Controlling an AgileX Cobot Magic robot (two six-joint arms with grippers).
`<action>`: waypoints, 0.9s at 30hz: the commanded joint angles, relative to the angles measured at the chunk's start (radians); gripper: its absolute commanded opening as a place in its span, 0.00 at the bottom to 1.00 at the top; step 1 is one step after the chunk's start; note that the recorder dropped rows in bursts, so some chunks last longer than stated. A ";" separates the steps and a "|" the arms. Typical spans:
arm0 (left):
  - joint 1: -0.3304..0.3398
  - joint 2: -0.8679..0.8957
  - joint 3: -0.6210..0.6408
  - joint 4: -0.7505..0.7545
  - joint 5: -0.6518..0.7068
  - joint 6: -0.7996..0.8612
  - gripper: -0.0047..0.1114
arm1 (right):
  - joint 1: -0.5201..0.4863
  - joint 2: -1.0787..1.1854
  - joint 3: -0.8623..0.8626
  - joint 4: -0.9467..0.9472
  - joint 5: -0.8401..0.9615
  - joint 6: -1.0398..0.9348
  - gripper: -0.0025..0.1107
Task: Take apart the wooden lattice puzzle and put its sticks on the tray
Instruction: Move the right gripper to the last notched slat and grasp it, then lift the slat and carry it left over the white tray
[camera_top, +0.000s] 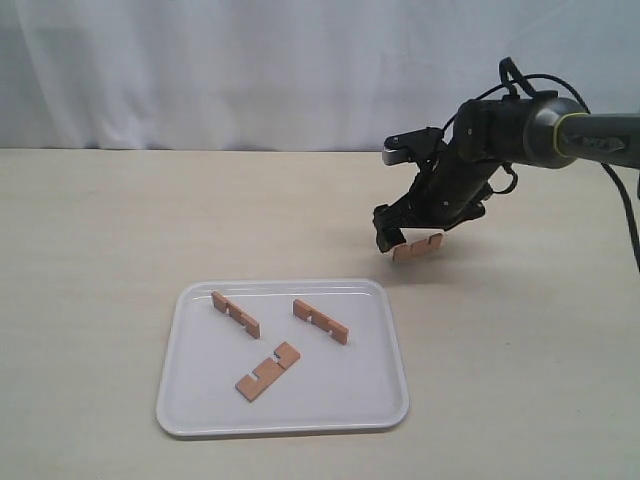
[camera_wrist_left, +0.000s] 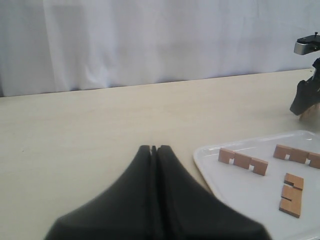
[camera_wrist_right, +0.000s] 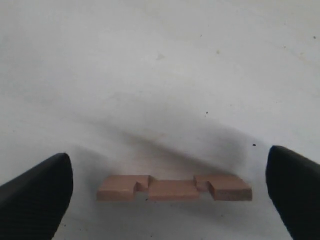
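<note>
No assembled lattice puzzle shows; I see only separate notched light-brown sticks. One stick (camera_top: 417, 248) (camera_wrist_right: 174, 188) is at the table just beyond the white tray's (camera_top: 300, 284) far right corner. My right gripper (camera_top: 408, 238) (camera_wrist_right: 167, 166) hangs over it, open, a dark finger (camera_wrist_right: 37, 192) well clear of each end. Three sticks lie apart on the tray: one far left (camera_top: 235, 313), one far right (camera_top: 320, 320), one nearer the middle (camera_top: 268, 371). My left gripper (camera_wrist_left: 154, 148) is shut on nothing, high over bare table left of the tray (camera_wrist_left: 235, 192); the exterior view does not show it.
A white curtain closes off the back of the pale wooden table (camera_top: 100, 250). The right arm (camera_top: 520, 130) and its black cable reach in from the right edge. The left wrist view catches the right gripper (camera_wrist_left: 305, 100) beyond the tray's far side.
</note>
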 joint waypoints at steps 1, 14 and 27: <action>-0.001 0.000 0.002 0.000 -0.011 -0.003 0.04 | -0.005 0.021 -0.004 -0.004 0.015 0.004 0.89; -0.001 0.000 0.002 0.000 -0.011 -0.003 0.04 | -0.005 0.032 -0.004 -0.004 0.056 0.012 0.76; -0.001 0.000 0.002 0.000 -0.011 -0.003 0.04 | -0.005 -0.002 -0.004 -0.004 0.096 0.067 0.07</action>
